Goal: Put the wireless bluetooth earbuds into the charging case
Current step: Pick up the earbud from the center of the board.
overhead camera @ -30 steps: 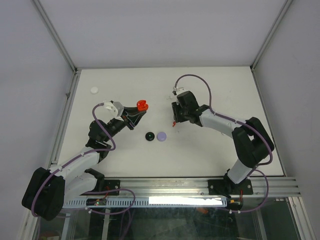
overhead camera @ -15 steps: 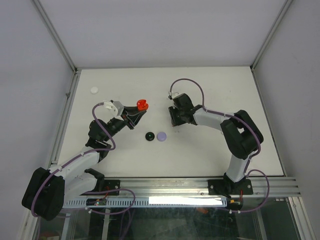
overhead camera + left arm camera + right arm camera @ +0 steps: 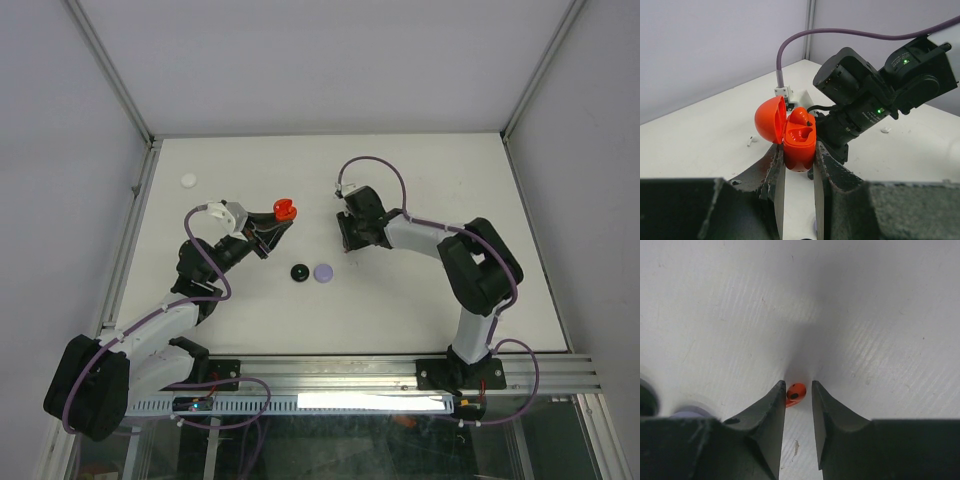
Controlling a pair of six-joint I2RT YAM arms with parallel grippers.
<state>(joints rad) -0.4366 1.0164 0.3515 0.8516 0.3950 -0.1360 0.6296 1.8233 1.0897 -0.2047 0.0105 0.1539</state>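
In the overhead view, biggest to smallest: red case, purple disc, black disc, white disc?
1. red case, though it is lifted off the table, so nearer the camera.
2. purple disc.
3. black disc and white disc: too alike to rank.

top camera overlooks the whole table (image 3: 420, 180) from above its near edge; left wrist faces the charging case (image 3: 799, 142) and right arm (image 3: 865, 95), both shared; right wrist looks closely down at a small red piece on the table.
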